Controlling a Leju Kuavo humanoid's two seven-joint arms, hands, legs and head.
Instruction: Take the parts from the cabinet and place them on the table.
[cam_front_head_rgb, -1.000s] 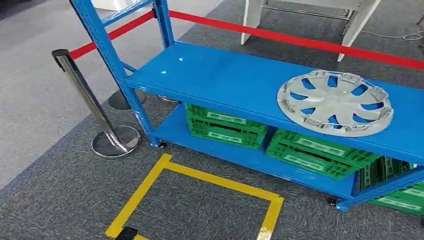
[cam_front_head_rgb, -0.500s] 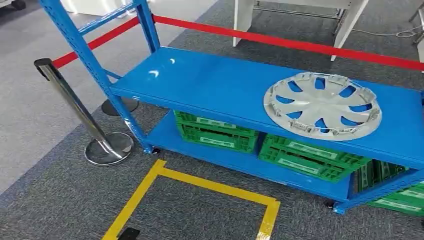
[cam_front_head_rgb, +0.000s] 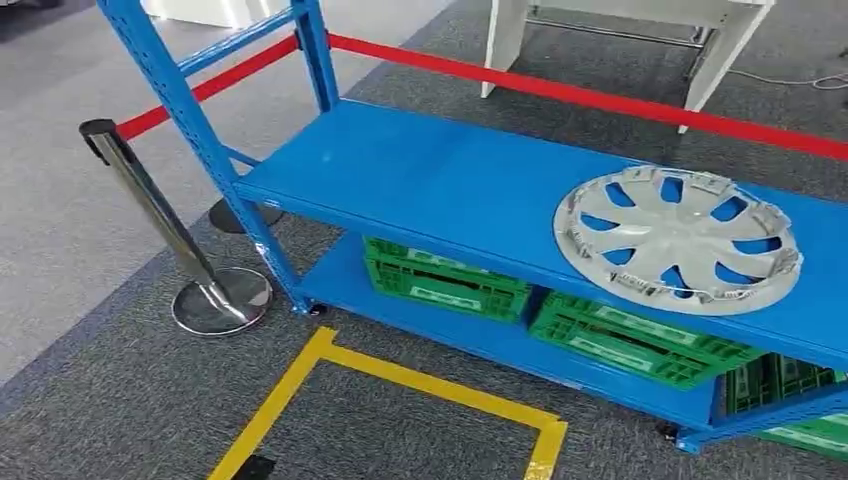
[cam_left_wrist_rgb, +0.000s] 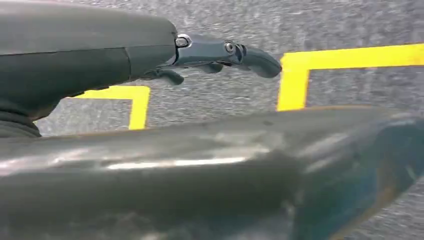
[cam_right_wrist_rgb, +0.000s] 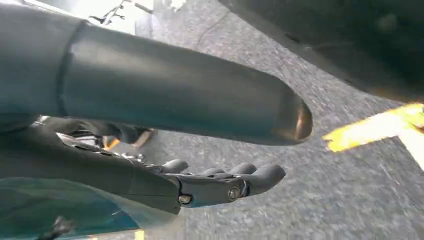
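Note:
A silver wheel cover lies flat on the right part of the blue cabinet's middle shelf. My left hand hangs over the grey carpet with its fingers stretched out and nothing in it. My right hand also hangs above the carpet, thumb and fingers apart, holding nothing.
Green crates stand on the cabinet's lower shelf. A yellow taped square marks the carpet in front of the cabinet. A chrome post with a red belt stands at the left, a white table's legs behind the cabinet.
The whole head view has shifted and swayed, so the camera has moved; the cabinet and wheel cover now sit slightly lower and to the right in the picture.

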